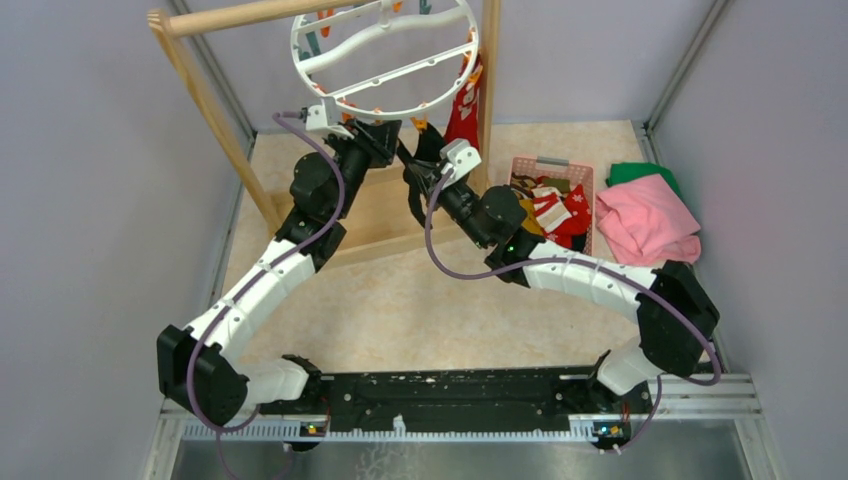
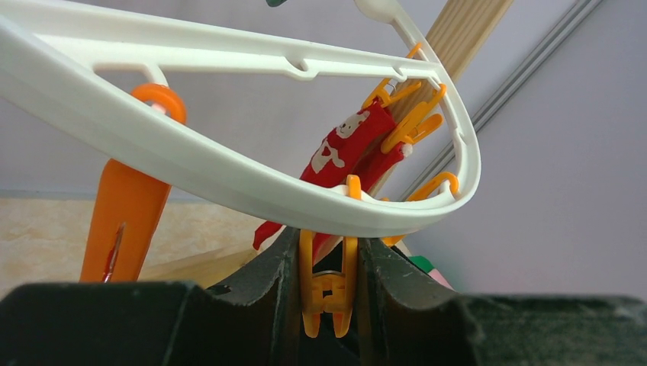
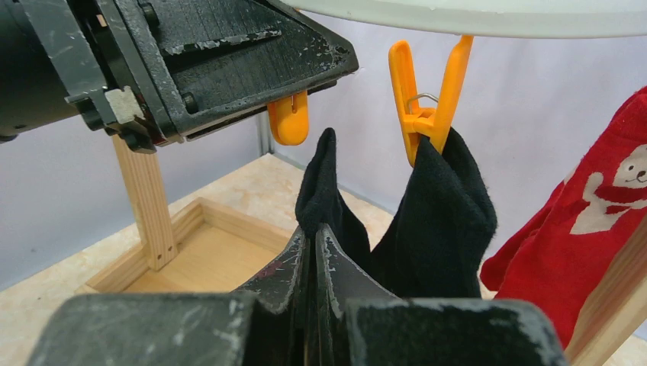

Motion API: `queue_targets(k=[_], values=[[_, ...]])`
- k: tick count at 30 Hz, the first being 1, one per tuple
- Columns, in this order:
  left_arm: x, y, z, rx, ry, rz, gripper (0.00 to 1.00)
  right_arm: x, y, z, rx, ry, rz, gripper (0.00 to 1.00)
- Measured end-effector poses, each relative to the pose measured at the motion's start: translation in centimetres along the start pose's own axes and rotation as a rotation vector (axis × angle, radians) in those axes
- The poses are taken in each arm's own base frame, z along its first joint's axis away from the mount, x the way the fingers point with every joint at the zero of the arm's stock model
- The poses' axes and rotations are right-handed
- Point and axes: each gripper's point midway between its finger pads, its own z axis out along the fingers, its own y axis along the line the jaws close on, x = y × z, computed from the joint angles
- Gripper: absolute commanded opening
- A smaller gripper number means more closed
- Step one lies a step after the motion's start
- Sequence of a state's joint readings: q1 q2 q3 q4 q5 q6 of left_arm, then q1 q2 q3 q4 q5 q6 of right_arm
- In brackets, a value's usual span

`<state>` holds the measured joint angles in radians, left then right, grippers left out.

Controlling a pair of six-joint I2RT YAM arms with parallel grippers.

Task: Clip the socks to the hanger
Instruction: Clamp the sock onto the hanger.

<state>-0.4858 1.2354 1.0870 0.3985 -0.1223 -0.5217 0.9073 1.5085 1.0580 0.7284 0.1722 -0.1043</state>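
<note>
The white ring hanger [image 1: 385, 60] hangs from the wooden rack. My left gripper [image 1: 385, 135] is shut on an orange clip [image 2: 328, 293] hanging under the ring's near rim [image 2: 252, 191]. That clip's tip [image 3: 288, 120] shows below the left fingers [image 3: 229, 61] in the right wrist view. My right gripper [image 3: 314, 236] is shut on a black sock [image 3: 324, 179], held upright just below and right of that clip. Another part of the same black sock [image 3: 446, 206] hangs from another orange clip [image 3: 423, 107]. A red sock with white figures [image 3: 603, 221] hangs at the right; it also shows in the top view [image 1: 465, 105].
A pink basket [image 1: 580, 166] with more red and striped socks [image 1: 555, 210] stands right of the rack. Pink cloth [image 1: 645, 220] and green cloth [image 1: 640, 172] lie beyond it. The rack's wooden post [image 1: 490, 80] and base tray [image 3: 191, 259] are close to both grippers.
</note>
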Motion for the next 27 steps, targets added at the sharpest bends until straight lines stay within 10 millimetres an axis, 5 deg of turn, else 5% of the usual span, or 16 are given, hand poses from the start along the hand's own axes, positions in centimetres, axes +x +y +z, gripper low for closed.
queue_targets(k=[27], values=[[0.7,-0.1,0.3,-0.023,0.013,-0.033,0.03,-0.8,0.0,0.7,0.025,-0.039,-0.057,0.0]])
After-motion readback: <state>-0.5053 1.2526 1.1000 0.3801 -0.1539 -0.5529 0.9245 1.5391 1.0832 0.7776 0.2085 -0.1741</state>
